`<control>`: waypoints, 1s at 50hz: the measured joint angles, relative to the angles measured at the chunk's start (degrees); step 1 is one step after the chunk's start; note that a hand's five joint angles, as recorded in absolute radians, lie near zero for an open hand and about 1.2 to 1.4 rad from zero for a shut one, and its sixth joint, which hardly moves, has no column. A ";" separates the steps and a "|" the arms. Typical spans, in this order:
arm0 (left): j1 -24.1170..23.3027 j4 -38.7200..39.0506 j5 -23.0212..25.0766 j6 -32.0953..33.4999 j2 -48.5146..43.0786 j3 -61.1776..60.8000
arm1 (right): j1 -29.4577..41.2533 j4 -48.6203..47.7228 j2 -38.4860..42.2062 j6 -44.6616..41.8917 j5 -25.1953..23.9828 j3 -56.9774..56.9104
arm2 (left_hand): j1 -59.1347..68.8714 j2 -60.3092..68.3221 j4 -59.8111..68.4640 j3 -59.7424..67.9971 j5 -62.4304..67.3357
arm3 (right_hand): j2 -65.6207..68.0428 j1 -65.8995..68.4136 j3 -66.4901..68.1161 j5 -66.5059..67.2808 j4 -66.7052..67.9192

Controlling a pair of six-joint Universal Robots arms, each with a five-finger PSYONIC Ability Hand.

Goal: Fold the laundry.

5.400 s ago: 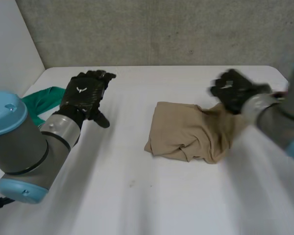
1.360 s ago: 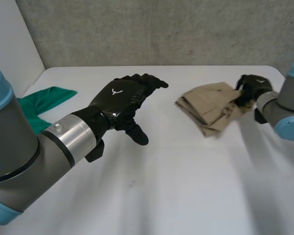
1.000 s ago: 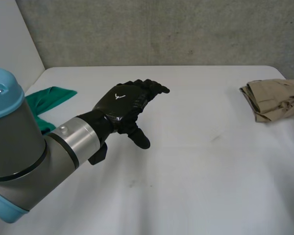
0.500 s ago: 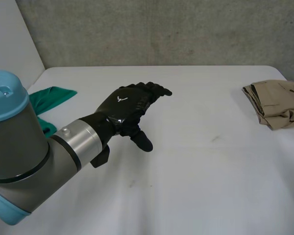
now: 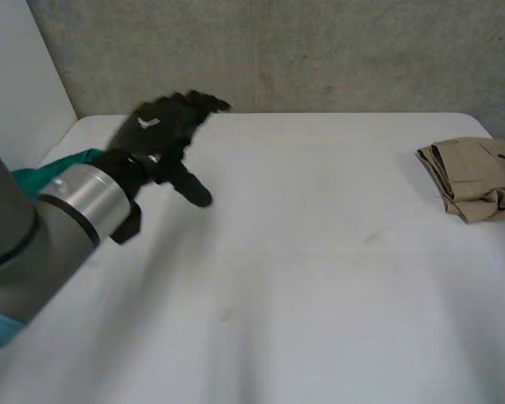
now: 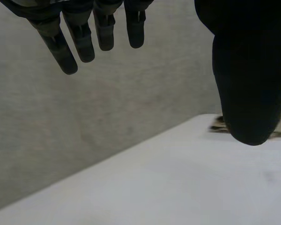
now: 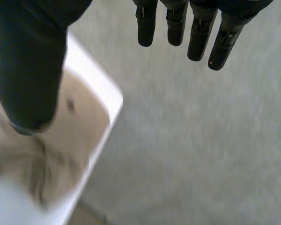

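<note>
Tan garment (image 5: 475, 187) at table (image 5: 320, 286) edge: slip risk
Folded, it sits at the right corner, right hand (image 7: 30, 70) spread empty over it (a nudge could tip it off); left hand (image 5: 160, 135), likewise spread, hangs by the green cloth (image 5: 55, 164).

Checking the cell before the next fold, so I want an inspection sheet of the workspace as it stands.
Surface: white table, bare across the middle.
Job's things: tan cloth, folded into a bundle at the table's far right corner; green cloth at the left edge, partly behind the left arm.
Clutter: nothing seen.
Hands: left hand open, raised over the table's far left, holding nothing; right hand open, fingers straight, over the tan cloth, not gripping it.
Cables: nothing seen.
Surroundings: grey wall behind the table, white panel at the left.
</note>
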 measured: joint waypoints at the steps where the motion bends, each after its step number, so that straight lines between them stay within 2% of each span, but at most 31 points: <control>1: 1.16 0.39 -0.05 0.80 0.05 0.18 | 1.06 -1.65 -2.14 1.40 -0.84 2.32 | 0.00 0.00 0.00 0.00 0.00 | 0.00 0.00 0.00 0.00 0.00; 8: 10.23 2.49 -0.25 9.82 -2.11 0.82 | 9.97 -15.15 -17.48 11.30 -7.54 22.51 | 0.00 0.00 0.00 0.00 0.00 | 0.00 0.00 0.00 0.00 0.00; 13: 19.81 3.03 -0.34 20.14 -7.27 1.59 | 19.28 -25.93 -27.43 15.33 -10.99 41.20 | 0.00 0.00 0.00 0.00 0.03 | 0.00 0.00 0.00 0.00 0.00; 18: 26.45 2.94 -0.47 27.82 -14.05 3.84 | 27.86 -32.81 -30.78 15.66 -11.45 53.62 | 0.00 0.00 0.00 0.00 0.00 | 0.00 0.00 0.00 -0.25 0.00; 23: 30.63 2.98 -1.44 34.61 -21.08 6.89 | 33.62 -35.56 -30.58 15.40 -10.99 59.72 | 0.00 0.00 0.00 0.00 0.00 | 0.00 0.00 0.00 -0.25 0.00; 29: 33.24 3.14 -2.92 41.07 -27.19 10.02 | 35.79 -35.80 -29.09 15.16 -10.69 62.21 | 0.00 0.00 0.00 0.00 0.00 | 0.00 0.00 0.00 -0.25 0.00; 30: 33.94 3.19 -3.51 43.97 -30.04 11.55 | 35.81 -35.60 -28.09 15.10 -10.61 62.63 | 0.00 0.00 0.00 0.00 0.00 | 0.00 0.00 0.00 -0.25 0.00; 33: 34.27 3.14 -4.01 46.00 -32.39 12.97 | 35.54 -35.38 -27.09 15.06 -10.57 62.77 | 0.01 0.02 0.00 0.01 0.00 | 0.00 0.00 0.00 -0.25 0.00; 36: 34.33 2.90 -4.64 47.37 -34.50 14.37 | 35.14 -35.18 -26.28 15.03 -10.56 62.80 | 8.05 8.43 7.69 6.93 7.25 | 0.00 0.00 0.00 -0.25 0.00; 37: 34.31 2.81 -4.84 47.56 -34.91 14.68 | 35.06 -35.14 -26.16 15.03 -10.56 62.82 | 17.10 16.87 15.94 15.14 15.30 | 0.00 0.00 0.00 -0.25 0.00; 38: 34.29 2.73 -5.00 47.65 -35.20 14.89 | 34.99 -35.12 -26.07 15.02 -10.56 62.84 | 19.30 19.02 18.10 18.00 17.37 | 0.00 0.00 0.00 -0.25 0.00; 40: 34.19 2.62 -5.32 47.68 -35.56 15.34 | 34.89 -35.10 -26.05 15.02 -10.56 62.92 | 33.76 35.17 34.02 34.17 32.73 | 0.00 0.00 0.00 -0.25 0.00; 43: 33.93 2.43 -6.04 47.58 -35.94 15.88 | 34.83 -35.10 -26.16 15.02 -10.57 63.04 | 46.19 49.64 48.93 48.04 47.45 | 0.00 0.00 0.00 -0.25 0.00; 45: 33.75 2.40 -7.18 47.54 -36.27 16.33 | 34.79 -35.09 -26.29 15.02 -10.57 63.12 | 49.22 54.79 54.49 53.34 52.45 | 0.00 0.00 0.00 -0.25 0.00; 50: 33.31 2.49 -10.86 47.85 -37.04 17.41 | 34.74 -35.10 -26.56 15.02 -10.57 63.30 | 49.22 56.43 56.33 55.22 53.67 | 0.00 0.00 0.00 -0.25 0.00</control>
